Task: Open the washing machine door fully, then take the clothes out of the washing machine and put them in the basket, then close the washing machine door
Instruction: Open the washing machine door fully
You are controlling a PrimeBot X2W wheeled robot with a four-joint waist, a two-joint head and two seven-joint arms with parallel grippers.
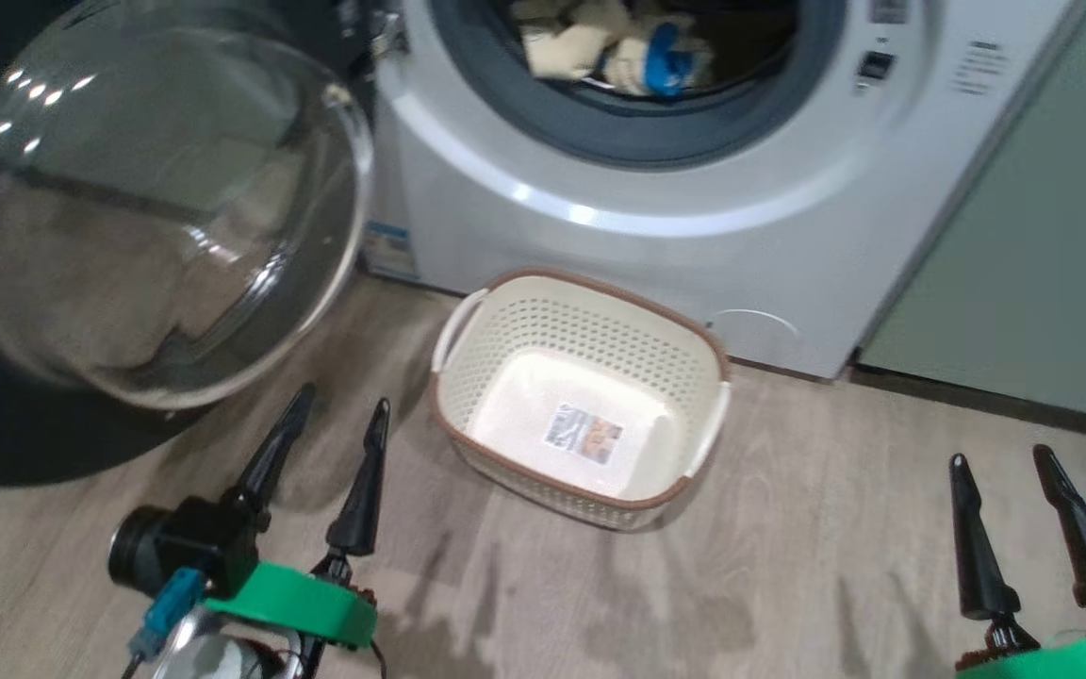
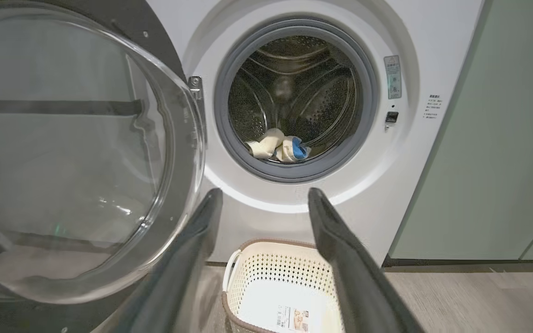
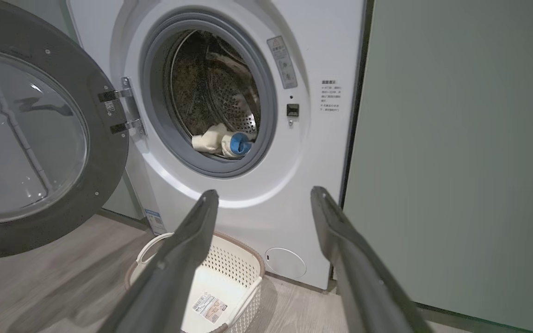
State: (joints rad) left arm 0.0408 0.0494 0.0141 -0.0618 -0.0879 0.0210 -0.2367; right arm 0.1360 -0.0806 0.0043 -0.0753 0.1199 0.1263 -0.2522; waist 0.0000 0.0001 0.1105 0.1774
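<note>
From my head camera, my left gripper sits at the lower left, its two dark fingers spread apart and empty, their tips near the lower rim of the washing machine door. The door stands swung open on the left, its glass bowl facing me. My right gripper is at the lower right, fingers apart and empty too. The basket stands on the wood floor just in front of the washing machine, its bottom label showing. The clothes lie in the drum mouth, cream with a blue patch. Along my left wrist, my spread fingers frame the machine's front below the drum mouth. The clothes rest at the drum's lower front edge, and the basket is below between my fingers. Along my right wrist, my fingers stand wide, the door hangs from its hinges on the left, and a pale green cabinet stands to the right of the machine.
</note>
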